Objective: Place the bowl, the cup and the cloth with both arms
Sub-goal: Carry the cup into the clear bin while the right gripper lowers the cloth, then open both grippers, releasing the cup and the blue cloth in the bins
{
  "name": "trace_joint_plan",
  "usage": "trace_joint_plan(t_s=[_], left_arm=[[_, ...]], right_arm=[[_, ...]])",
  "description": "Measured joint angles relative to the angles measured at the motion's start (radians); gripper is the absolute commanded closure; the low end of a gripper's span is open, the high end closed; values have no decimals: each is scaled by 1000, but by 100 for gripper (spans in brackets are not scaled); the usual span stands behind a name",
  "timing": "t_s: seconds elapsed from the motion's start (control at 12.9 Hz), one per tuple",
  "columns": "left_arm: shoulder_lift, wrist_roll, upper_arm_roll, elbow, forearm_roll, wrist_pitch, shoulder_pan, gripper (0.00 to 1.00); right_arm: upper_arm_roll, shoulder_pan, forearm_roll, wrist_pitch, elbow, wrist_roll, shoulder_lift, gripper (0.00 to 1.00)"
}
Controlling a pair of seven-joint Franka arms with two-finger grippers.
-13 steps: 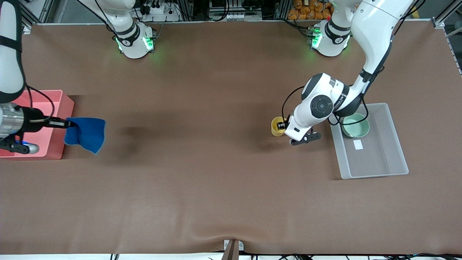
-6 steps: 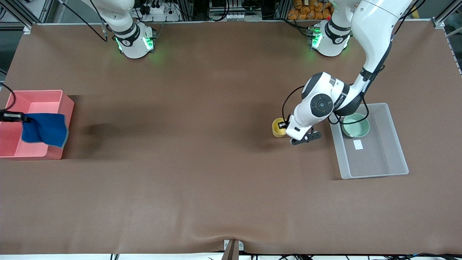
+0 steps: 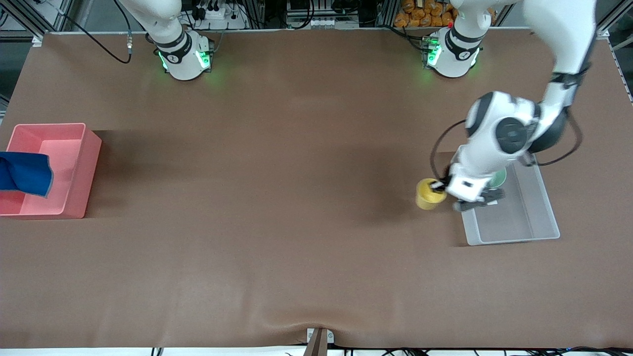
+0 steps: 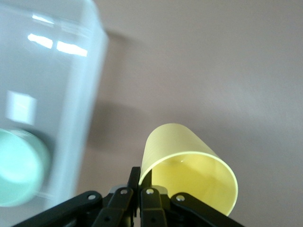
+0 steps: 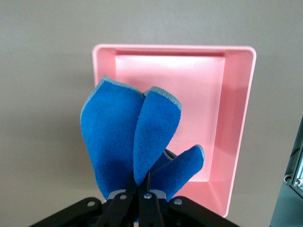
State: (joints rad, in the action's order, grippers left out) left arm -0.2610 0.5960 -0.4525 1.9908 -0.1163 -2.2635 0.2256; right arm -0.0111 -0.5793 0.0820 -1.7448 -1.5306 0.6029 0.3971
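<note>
Cloth first, at the right arm's end of the table: we saw the soft royal-blue cloth [image 3: 23,173] hanging over the pink rectangular plastic bin [image 3: 84,148], cut off by the edge of the front view. In the right wrist view the right gripper [image 5: 137,194] had its jaws pinched tight on the cloth's lower folds, and the bin lay directly under the hanging cloth, so we judged a straight lowering and release would drop it inside. The right gripper itself did not show in the front view.

Moving across the brown table [image 3: 296,222], nothing stood in the middle.

Toward the left arm's end, the left gripper [image 3: 439,186] was clamped on the rim of the small plain yellow cup [image 3: 428,195], one finger inside the wall and one outside, the cup tilted and lifted just beside the clear grey rectangular tray [image 3: 544,217]. We judged the tray lay a short way on from the cup, toward the table's end. The pale mint-green shallow bowl [image 3: 499,177] already sat in the tray, mostly hidden by the left arm's wrist; the left wrist view showed it only as a blur.
</note>
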Motion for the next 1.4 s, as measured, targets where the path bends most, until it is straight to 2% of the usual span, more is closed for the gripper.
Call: trace_joint_plan(t_s=[0.23,0.62,0.86,1.09,1.17,1.24,1.4], left_arm=[[28,-195,2,-32,0,38,122,100],[6,-426,7,-35,0,46,290,100],[-32,-484,7,-43,0,42,337,100],[-111,-491,7,-73,-1,14,350,100],[-138,-492,7,-80,-10,4,350,100],[-163,-492,6,-84,-28,-10,350,100],[-204,-492,6,-93,-60,-25,350,100]], right_arm=[[0,-16,1,-4,-1,5,69,100],[0,-82,1,-74,-1,35,191,100],[2,-90,1,-111,0,40,236,100],[3,-90,1,-143,0,40,259,100],[3,-90,1,-155,0,40,265,71],[3,-90,1,-161,0,40,270,2],[3,-90,1,-163,0,41,273,0]])
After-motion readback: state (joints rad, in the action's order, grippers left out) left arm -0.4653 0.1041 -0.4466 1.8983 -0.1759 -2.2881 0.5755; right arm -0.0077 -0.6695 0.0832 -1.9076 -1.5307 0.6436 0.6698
